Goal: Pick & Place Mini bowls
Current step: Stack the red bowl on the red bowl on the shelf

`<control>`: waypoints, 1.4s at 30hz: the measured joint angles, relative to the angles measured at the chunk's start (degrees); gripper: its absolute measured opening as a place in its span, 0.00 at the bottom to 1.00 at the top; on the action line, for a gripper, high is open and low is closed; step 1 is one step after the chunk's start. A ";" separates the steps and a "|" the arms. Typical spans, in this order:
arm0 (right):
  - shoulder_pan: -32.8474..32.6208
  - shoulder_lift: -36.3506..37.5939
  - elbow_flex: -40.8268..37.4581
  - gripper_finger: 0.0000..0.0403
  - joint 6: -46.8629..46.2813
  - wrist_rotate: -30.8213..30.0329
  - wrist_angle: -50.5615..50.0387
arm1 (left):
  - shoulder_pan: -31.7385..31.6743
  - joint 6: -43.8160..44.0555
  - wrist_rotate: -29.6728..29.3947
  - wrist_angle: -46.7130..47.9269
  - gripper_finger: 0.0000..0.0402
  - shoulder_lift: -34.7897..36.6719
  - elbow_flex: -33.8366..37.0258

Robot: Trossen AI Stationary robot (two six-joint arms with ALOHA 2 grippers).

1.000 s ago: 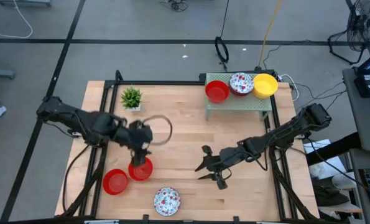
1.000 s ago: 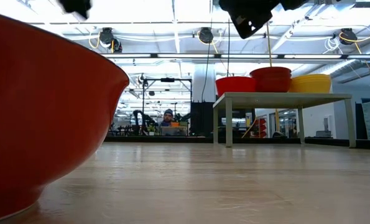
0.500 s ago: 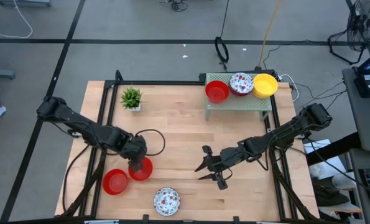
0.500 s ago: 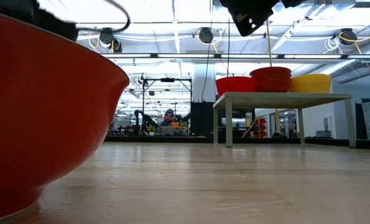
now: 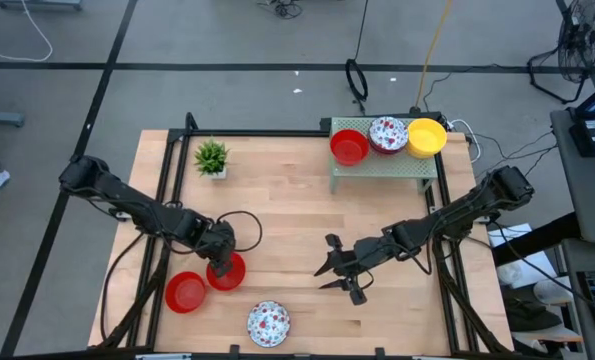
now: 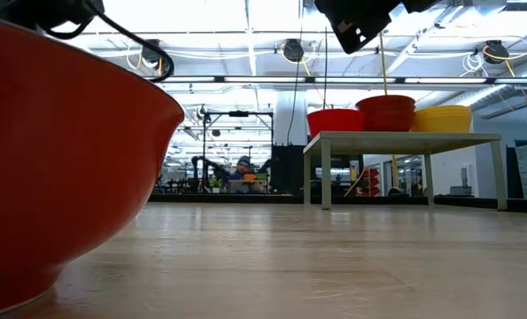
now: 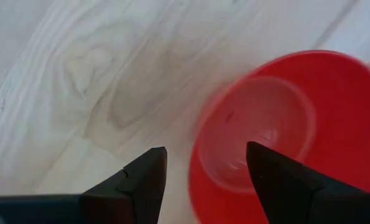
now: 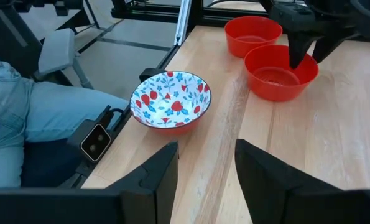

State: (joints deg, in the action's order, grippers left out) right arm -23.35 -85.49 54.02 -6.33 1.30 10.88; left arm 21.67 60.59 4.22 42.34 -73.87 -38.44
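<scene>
While the left gripper point(image 5: 220, 262) is dropping onto the far rim of the red bowl point(image 5: 228, 272), jaws apart and straddling it, a grasp looks imminent. Just left, a second red bowl point(image 5: 185, 292) is crowding things; the floral bowl point(image 5: 268, 322) is hugging the table's near edge. Farther right, the right gripper point(image 5: 327, 270) is idling with jaws apart over open wood.

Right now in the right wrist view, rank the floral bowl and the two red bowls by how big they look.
1. Floral bowl, largest, though it sits nearest the camera.
2. Red bowl under the left fingers.
3. Far red bowl, smallest-looking, but farthest off.
True sizes may match.
</scene>
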 joint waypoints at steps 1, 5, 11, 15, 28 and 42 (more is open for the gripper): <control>0.00 0.00 0.02 0.36 0.00 0.00 0.00 | 0.00 0.17 -0.28 -0.78 0.56 0.00 0.65; 0.00 0.00 0.01 0.35 0.00 0.00 0.00 | 0.00 1.04 -1.59 -3.78 0.55 0.00 3.32; 0.00 0.00 0.02 0.35 0.00 0.01 0.00 | -0.04 1.45 -2.20 -7.79 0.36 0.00 5.05; 0.00 0.00 0.02 0.35 -0.01 0.00 -0.01 | -0.30 -0.02 -3.88 -10.29 0.15 0.00 5.07; 0.00 0.00 0.02 0.35 -0.51 0.00 -0.02 | -12.28 -11.73 -3.77 -24.26 0.02 0.00 5.07; 0.01 0.00 0.04 0.35 -3.06 -7.50 -4.60 | -25.17 -23.41 4.38 -38.91 0.01 -12.70 -2.87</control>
State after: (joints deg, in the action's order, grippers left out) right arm -23.34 -85.49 54.06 -9.39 -6.20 6.27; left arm -3.50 37.18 8.60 3.43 -86.57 -41.31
